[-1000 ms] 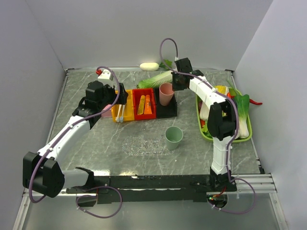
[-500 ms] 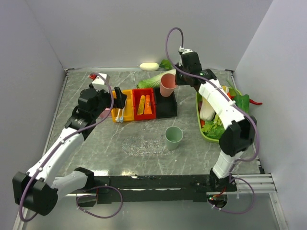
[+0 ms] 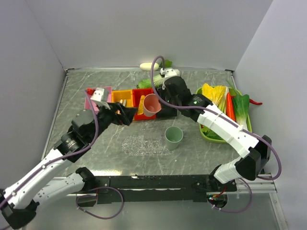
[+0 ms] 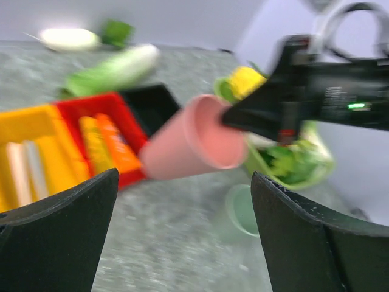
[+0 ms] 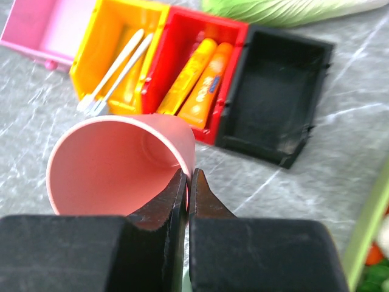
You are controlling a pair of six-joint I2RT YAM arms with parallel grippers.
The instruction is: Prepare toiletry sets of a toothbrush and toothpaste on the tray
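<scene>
Beyond R gripper (image 5: 188,180) w/ cup (image 5: 112,164): toothpaste (image 5: 209,85)

Lab test booth: plain grey walls (image 3: 144,33) enclose a marbled table (image 3: 192,158)

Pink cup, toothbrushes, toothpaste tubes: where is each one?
pink cup (image 5: 109,164): right wrist view, inner wall.
toothbrushes (image 5: 115,62): right wrist view, one handle's middle.
toothpaste tubes (image 5: 209,85): right wrist view, orange tube's body.
</scene>
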